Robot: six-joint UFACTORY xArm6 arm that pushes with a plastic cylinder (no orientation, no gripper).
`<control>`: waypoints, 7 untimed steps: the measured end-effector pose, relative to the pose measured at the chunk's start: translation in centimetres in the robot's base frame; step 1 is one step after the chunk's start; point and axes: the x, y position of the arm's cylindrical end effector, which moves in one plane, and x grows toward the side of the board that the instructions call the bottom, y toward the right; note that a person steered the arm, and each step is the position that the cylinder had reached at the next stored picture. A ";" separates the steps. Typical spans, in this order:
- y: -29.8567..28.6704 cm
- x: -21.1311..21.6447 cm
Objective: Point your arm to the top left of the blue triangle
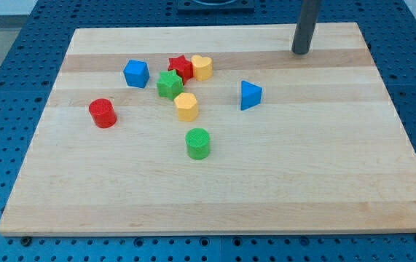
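Pale wooden board point(215, 189) on blue pegboard. No jaws on rig: bare dark rod, my tip point(300, 52) near view's top, up-right of small blue plastic triangle block point(250, 95), well apart. Triangle sits right of centre, alone. Likely light, rigid, slides easily; no grasp needed, approach upper-left corner without nudging.

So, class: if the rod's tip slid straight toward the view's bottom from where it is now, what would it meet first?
Probably nothing: my tip sits at the view's top right, and the blue triangle lies down-left of that line. The wooden board looks free there, though depth is hard to judge.
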 end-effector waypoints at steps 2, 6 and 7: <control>-1.9 0.1; -5.4 4.8; -6.0 4.9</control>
